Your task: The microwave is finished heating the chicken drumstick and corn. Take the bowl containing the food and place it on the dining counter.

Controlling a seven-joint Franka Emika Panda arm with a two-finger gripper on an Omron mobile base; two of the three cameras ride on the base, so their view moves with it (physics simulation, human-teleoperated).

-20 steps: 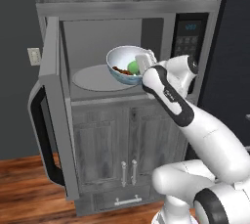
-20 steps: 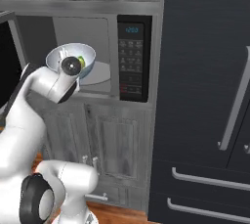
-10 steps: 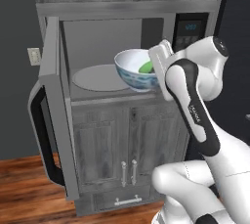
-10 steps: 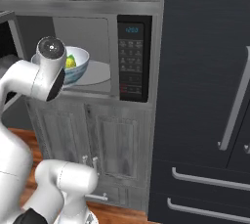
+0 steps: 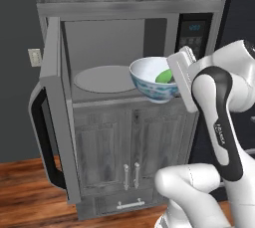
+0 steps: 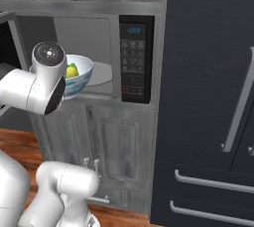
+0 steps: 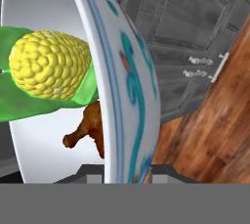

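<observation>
The bowl, white inside and patterned blue outside, hangs in the air at the centre of the left base view, just in front of the microwave opening and above the grey lower cabinet doors. Its rim is gripped from the right by the hand, whose two dark fingertips show at the bottom of the hand view pressed on either side of the bowl wall, one inside and one outside, closed onto it. Inside the bowl lies the corn, a yellow cob wrapped in green husk, at the left of the hand view; below it sits a brown chicken drumstick, partly hidden by the rim. In the right base view the bowl sits at centre left, half covered by the white arm, with the yellow and green food peeking over the edge.

The microwave door stands swung wide open at the left of the left base view, its curved black handle toward the camera. A round grey turntable plate lies bare on the oven floor behind the bowl. The black keypad panel with a blue display is to the right of the cavity, and a dark refrigerator with silver handles fills the right of the right base view. Wooden floor runs along the lower left.
</observation>
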